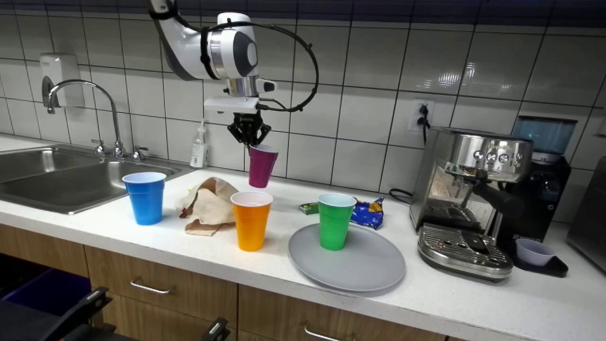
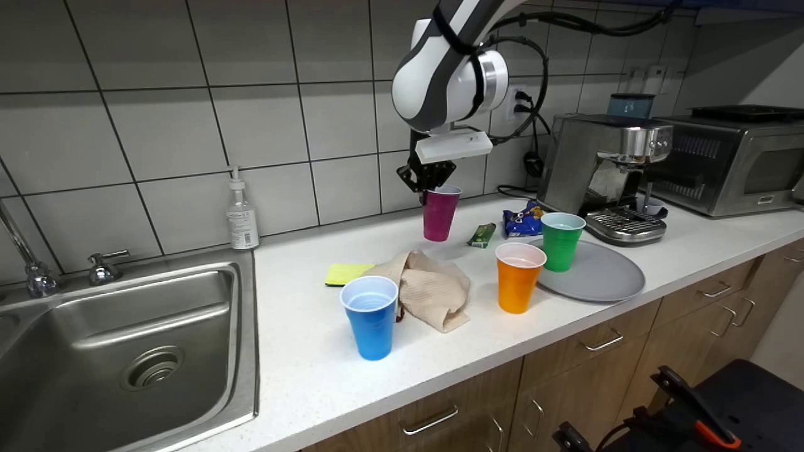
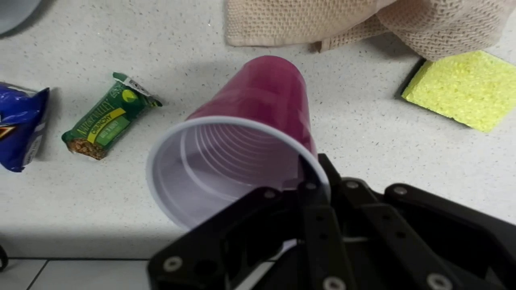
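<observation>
My gripper [image 3: 318, 169] is shut on the rim of a magenta cup [image 3: 266, 92], one finger inside the wall and the other outside. The cup has a white interior, seems to hang just above the counter and leans a little. In an exterior view the held cup [image 1: 261, 168] is behind an orange cup [image 1: 252, 222]. A green cup [image 1: 334, 225] stands upright on a grey plate [image 1: 374, 270]. To the left, a blue cup [image 2: 370, 320] stands beside a crumpled beige towel [image 2: 433, 292]. The fingertip inside the cup is partly hidden by the rim.
A yellow sponge [image 3: 463, 92] lies by the towel. A green snack bar [image 3: 109, 117] and a blue snack bag [image 3: 18, 125] lie near the wall. A sink [image 2: 157, 314], a soap bottle [image 2: 242, 216], an espresso machine [image 1: 464, 199] and a toaster oven [image 2: 735, 163] flank the counter.
</observation>
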### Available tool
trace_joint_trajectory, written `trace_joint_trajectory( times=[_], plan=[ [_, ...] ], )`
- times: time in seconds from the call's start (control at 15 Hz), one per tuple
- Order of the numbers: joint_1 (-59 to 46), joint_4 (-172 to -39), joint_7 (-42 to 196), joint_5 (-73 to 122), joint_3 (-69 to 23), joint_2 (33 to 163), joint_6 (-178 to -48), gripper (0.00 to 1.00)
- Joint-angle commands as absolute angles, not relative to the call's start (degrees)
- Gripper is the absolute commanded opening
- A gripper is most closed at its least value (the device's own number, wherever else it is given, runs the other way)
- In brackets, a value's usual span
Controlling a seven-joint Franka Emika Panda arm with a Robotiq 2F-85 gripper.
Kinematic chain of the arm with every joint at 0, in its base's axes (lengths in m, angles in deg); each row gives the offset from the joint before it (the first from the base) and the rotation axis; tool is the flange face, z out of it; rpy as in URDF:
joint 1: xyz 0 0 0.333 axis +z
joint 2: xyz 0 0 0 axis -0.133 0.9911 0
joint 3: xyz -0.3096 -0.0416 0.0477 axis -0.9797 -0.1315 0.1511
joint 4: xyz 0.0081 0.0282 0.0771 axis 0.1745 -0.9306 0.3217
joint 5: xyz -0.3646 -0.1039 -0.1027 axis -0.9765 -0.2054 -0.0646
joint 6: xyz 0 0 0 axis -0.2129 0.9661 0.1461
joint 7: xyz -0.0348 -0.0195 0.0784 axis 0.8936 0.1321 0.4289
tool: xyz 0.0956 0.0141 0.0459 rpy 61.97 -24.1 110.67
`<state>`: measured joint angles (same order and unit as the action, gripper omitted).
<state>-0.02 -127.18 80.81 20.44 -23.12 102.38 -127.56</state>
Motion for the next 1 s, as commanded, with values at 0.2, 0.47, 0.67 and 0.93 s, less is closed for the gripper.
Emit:
trace_joint_trajectory(
  times=[0.2,0.47,0.67,0.93],
  plan=[
    [0.8,-132.1,85.2,18.5,-23.0,97.1,-127.0,0.01],
    [0.9,-134.2,85.8,17.9,-22.8,94.6,-127.1,0.01],
    [0.4,-136.3,84.9,17.9,-22.6,92.0,-127.5,0.01],
    [-0.3,-139.8,84.0,18.1,-22.0,88.1,-127.9,0.01]
  ],
)
